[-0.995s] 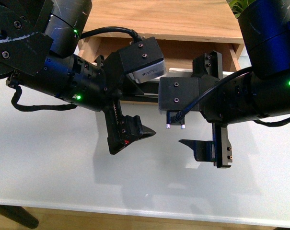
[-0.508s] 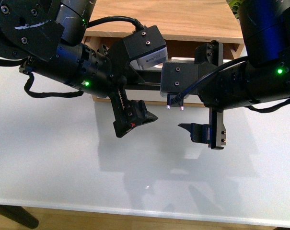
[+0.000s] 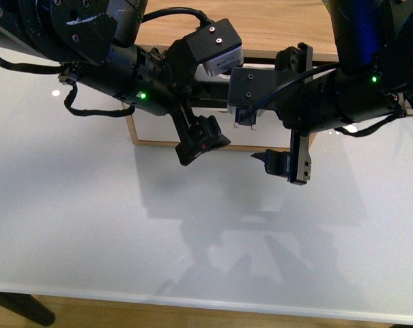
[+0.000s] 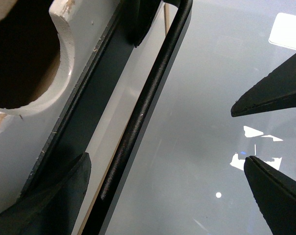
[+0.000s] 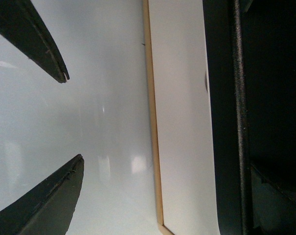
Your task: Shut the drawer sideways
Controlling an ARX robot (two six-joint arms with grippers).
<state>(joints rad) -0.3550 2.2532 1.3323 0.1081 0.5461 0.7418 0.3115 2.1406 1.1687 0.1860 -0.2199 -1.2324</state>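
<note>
Before the drawer (image 3: 158, 130), left gripper (image 4: 166, 161) and right gripper (image 5: 72, 117) gape wide, empty.

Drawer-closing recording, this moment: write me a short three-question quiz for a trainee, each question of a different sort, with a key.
1. True or false: the left gripper is clamped on the black bar handle.
2. What is cut into the top edge of the drawer front? A) semicircular notch B) keyhole C) square slot
3. What does the right gripper hold?
Key: 1 false, its jaws stand open beside the handle, not around it; 2 A; 3 nothing, it is open above the white table.
</note>
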